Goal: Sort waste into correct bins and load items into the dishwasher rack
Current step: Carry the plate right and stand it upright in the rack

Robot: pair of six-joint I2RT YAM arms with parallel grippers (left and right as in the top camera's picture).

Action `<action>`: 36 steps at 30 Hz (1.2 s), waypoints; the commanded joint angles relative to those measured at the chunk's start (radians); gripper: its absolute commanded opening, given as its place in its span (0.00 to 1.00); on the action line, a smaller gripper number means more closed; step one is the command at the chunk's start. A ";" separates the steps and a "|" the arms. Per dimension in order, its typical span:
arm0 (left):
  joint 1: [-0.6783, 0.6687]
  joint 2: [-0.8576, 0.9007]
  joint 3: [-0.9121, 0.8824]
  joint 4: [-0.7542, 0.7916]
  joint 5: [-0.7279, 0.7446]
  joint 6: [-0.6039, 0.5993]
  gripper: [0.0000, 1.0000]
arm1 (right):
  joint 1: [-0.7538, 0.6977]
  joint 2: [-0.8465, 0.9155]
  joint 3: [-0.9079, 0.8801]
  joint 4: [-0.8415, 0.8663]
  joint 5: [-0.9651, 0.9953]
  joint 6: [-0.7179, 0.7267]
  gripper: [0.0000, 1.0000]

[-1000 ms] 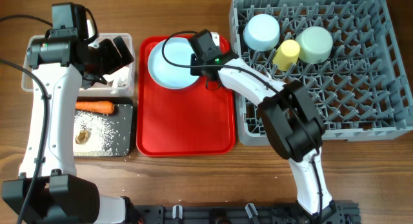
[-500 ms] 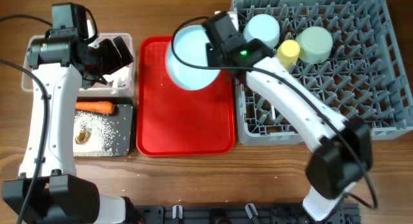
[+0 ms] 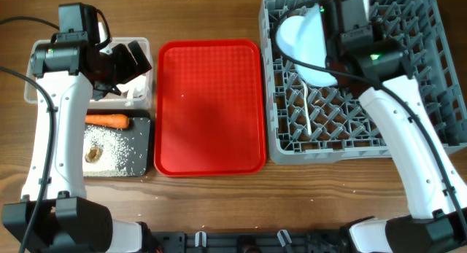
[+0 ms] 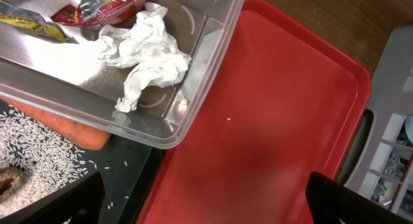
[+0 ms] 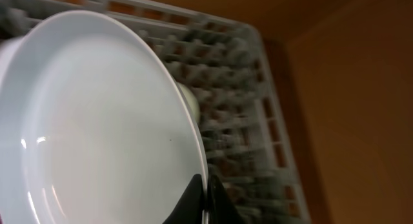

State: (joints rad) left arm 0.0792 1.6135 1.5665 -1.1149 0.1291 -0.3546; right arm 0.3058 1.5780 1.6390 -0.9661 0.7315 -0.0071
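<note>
My right gripper point(image 3: 330, 28) is shut on the rim of the pale blue plate point(image 3: 303, 45) and holds it tilted on edge above the back left of the grey dishwasher rack point(image 3: 438, 129). In the right wrist view its fingertips point(image 5: 208, 197) pinch the plate point(image 5: 97, 133) edge. A white spoon point(image 3: 306, 111) lies in the rack. My left gripper point(image 4: 216, 204) hangs open by the clear tub point(image 4: 213, 37), which holds tissue point(image 4: 151, 59), red wrappers point(image 4: 106, 6) and a yellow scrap point(image 4: 26, 20). The black tray point(image 3: 144, 164) holds a carrot point(image 3: 107, 121), rice point(image 3: 120, 147) and a brown lump point(image 3: 93, 154).
The flat red serving tray point(image 3: 211, 107) lies bare between the bins and the rack, with a single rice grain point(image 4: 229, 119) on it. Wooden table runs along the front edge point(image 3: 219, 202). The left arm point(image 3: 51, 136) stretches over the left side.
My right arm has lifted the plate off the red tray and carried it right, tilting it on edge over the rack. The left arm has not moved.
</note>
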 commanded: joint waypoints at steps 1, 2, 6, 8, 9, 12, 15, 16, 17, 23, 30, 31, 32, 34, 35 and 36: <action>0.003 -0.003 0.011 0.002 0.011 -0.001 1.00 | -0.046 -0.009 -0.013 0.016 0.137 -0.135 0.04; 0.003 -0.003 0.011 0.002 0.011 -0.001 1.00 | -0.061 -0.009 -0.013 0.015 0.137 -0.164 0.04; 0.003 -0.003 0.011 0.002 0.011 -0.001 1.00 | -0.098 -0.008 -0.014 -0.082 0.137 -0.167 0.04; 0.003 -0.003 0.011 0.002 0.011 -0.001 1.00 | -0.104 -0.004 -0.014 -0.159 0.138 -0.089 0.04; 0.003 -0.003 0.011 0.002 0.011 -0.001 1.00 | -0.107 -0.003 -0.014 -0.207 0.138 -0.026 0.04; 0.003 -0.003 0.011 0.002 0.011 -0.001 1.00 | -0.116 -0.003 -0.015 -0.274 0.137 0.044 0.04; 0.003 -0.003 0.011 0.002 0.011 -0.001 1.00 | -0.117 -0.003 -0.034 -0.273 0.137 0.050 0.04; 0.003 -0.003 0.011 0.002 0.011 -0.002 1.00 | -0.117 -0.003 -0.051 -0.270 0.137 0.058 0.04; 0.003 -0.003 0.011 0.002 0.011 -0.001 1.00 | -0.117 -0.003 -0.080 -0.261 0.139 0.058 0.04; 0.003 -0.003 0.011 0.002 0.011 -0.002 1.00 | -0.120 0.002 -0.252 0.007 0.189 -0.230 0.04; 0.003 -0.003 0.011 0.002 0.011 -0.001 1.00 | -0.120 0.002 -0.307 0.150 0.212 -0.436 0.04; 0.003 -0.003 0.011 0.002 0.011 -0.001 1.00 | -0.120 0.002 -0.307 0.150 0.207 -0.435 0.04; 0.003 -0.003 0.011 0.002 0.011 -0.001 1.00 | -0.120 0.002 -0.307 0.150 0.207 -0.435 0.04; 0.003 -0.003 0.011 0.002 0.011 -0.001 1.00 | -0.120 0.002 -0.307 0.151 0.203 -0.439 0.04; 0.003 -0.003 0.011 0.002 0.011 -0.001 1.00 | -0.120 0.002 -0.307 0.151 0.183 -0.443 0.04; 0.003 -0.003 0.011 0.002 0.011 -0.001 1.00 | -0.118 0.002 -0.307 0.145 0.089 -0.464 0.04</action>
State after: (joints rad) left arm 0.0792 1.6135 1.5665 -1.1152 0.1291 -0.3546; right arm 0.1909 1.5822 1.3334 -0.8207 0.8997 -0.4259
